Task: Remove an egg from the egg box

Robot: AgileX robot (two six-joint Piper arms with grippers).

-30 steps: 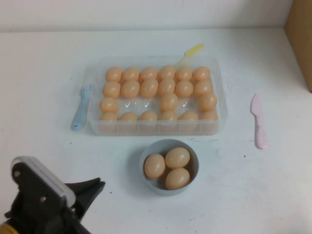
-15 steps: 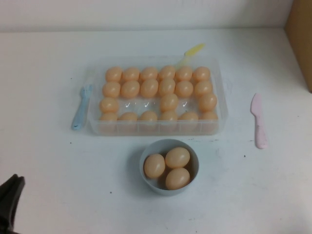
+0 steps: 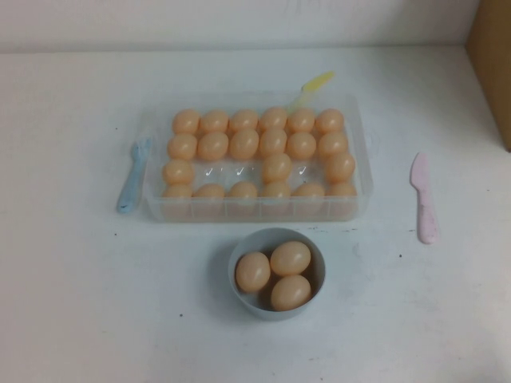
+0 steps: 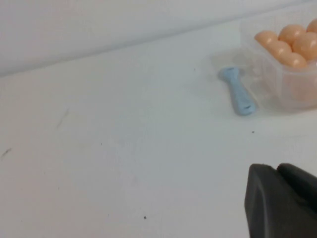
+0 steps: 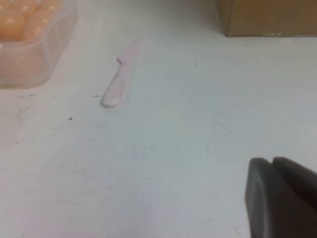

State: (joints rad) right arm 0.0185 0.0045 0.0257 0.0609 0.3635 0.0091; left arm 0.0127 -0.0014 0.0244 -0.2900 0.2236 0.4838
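Inside the egg box (image 3: 252, 209), peach eggs fill all but three cells of the third row; three more lie in the grey-blue bowl (image 3: 247, 306) just in front. Beside the box: blue fork (image 3: 132, 177), yellow utensil (image 3: 314, 82), pink knife (image 3: 424, 197). Left gripper (image 4: 285, 198) hangs closed near the fork; right gripper (image 5: 282, 196), jaws together, near the knife.

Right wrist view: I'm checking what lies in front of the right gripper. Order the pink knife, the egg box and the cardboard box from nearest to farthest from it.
From the right gripper, shut at the picture's edge:
1. pink knife, lying on the open table.
2 and 3. egg box, beyond the knife's handle, and cardboard box, at the table's far side: too close to call.

The left gripper is shut, moving elsewhere.
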